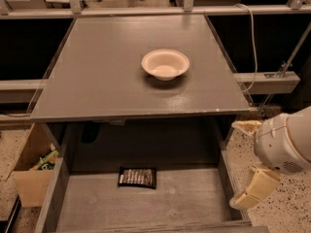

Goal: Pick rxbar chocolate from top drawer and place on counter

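Beside top drawer (pixel 146 205), gripper (pixel 241 163) seemingly spread.

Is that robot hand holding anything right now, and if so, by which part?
Nothing. The gripper hangs right of the top drawer, jaws empty; the rxbar chocolate lies loose on the drawer floor.

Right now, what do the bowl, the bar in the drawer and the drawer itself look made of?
The bowl: pale, matte, thin-rimmed, possibly paper or plastic. The rxbar chocolate: dark wrapper with slight sheen, likely plastic film. The top drawer: grey streaked bottom, probably painted wood. The gripper hangs right of the drawer, cream, smooth plastic-looking.
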`<state>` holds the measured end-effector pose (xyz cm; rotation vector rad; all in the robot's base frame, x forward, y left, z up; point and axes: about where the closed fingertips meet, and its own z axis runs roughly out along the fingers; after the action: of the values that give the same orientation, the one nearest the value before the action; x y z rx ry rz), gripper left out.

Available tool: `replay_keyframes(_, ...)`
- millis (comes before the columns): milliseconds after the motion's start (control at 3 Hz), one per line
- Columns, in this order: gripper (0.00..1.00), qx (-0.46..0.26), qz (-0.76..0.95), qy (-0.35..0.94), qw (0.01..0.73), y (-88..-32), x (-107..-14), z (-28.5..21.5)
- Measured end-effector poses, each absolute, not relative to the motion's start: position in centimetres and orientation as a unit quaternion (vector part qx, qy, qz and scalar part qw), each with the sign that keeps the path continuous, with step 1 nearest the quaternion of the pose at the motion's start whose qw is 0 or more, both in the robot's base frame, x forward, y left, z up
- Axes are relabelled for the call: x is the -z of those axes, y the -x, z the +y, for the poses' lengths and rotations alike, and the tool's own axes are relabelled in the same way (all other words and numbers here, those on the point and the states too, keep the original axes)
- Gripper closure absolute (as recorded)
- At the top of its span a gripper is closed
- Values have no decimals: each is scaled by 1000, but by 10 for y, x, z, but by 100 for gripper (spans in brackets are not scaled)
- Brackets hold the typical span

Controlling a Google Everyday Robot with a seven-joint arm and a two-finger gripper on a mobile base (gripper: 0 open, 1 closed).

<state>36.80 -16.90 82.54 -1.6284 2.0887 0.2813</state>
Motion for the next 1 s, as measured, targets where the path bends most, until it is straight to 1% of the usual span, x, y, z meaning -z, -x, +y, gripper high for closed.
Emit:
replay_keyframes(333, 0, -105, 762, 593, 239, -368, -822, -167)
replay_keyframes(667, 0, -126, 764, 583, 246, -368, -799, -154)
replay_keyframes(1000, 0, -166, 763, 582, 227, -372, -740, -115)
